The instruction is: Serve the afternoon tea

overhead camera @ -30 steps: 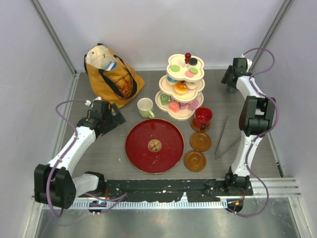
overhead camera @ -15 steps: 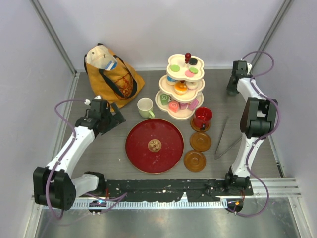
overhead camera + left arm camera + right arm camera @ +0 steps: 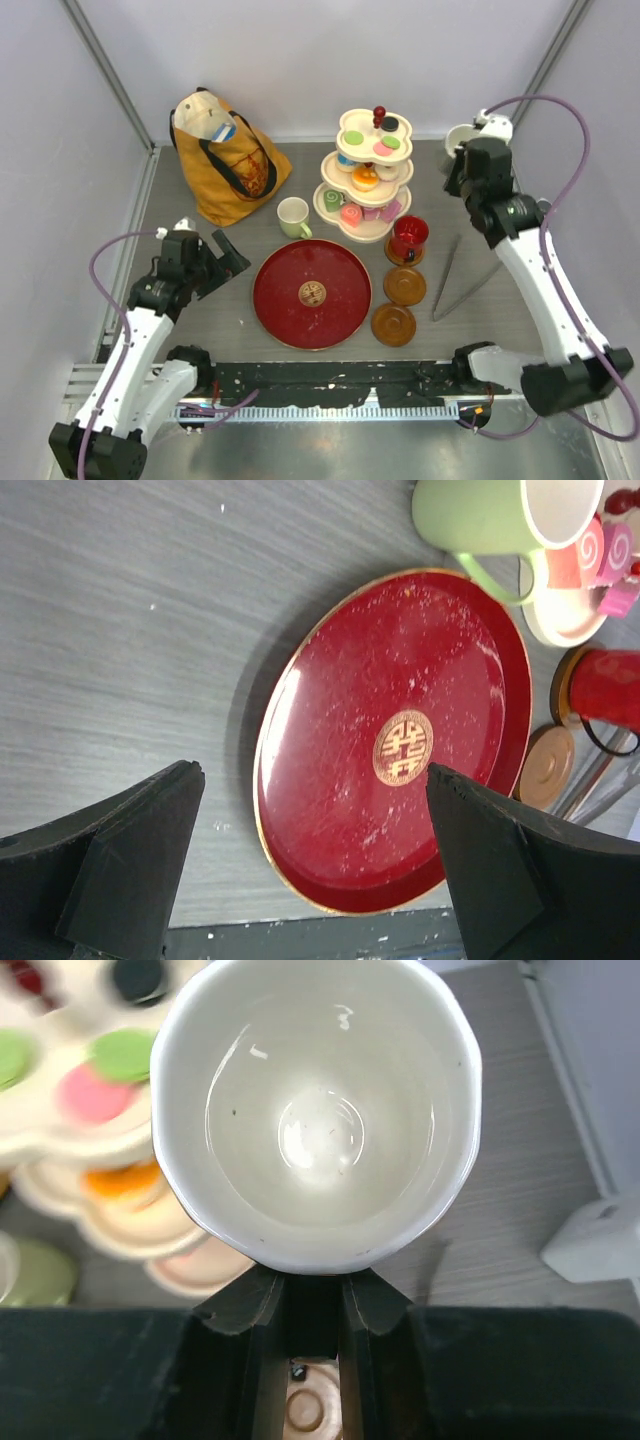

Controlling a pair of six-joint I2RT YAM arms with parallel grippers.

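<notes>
"Status, going left to right?"

"I have my left tool (image 3: pixel 310 775) left of the dark-red tray (image 3: pixel 300 322), jaws spread wide with nothing between them. The tote bag (image 3: pixel 225 160) stands behind the tray's left side. The pale green mug (image 3: pixel 293 217) is upright on the tabletop (image 3: pixel 228 312), just behind the tray's far rim."

"And the rest of the tea?"

"I see the pastries (image 3: pixel 365 178) on the tiered stand (image 3: pixel 323 198) behind the tray's right side. The red mug (image 3: pixel 408 236) rests on a saucer (image 3: pixel 395 258) right of the tray. Two more saucers (image 3: pixel 405 286) lie beside the tray's right rim, with the tongs (image 3: pixel 452 280) farther right. My right tool (image 3: pixel 313 1295), well behind and right of the tray, is clenched on a pale mug (image 3: pixel 315 1110), held above the tabletop."
</notes>
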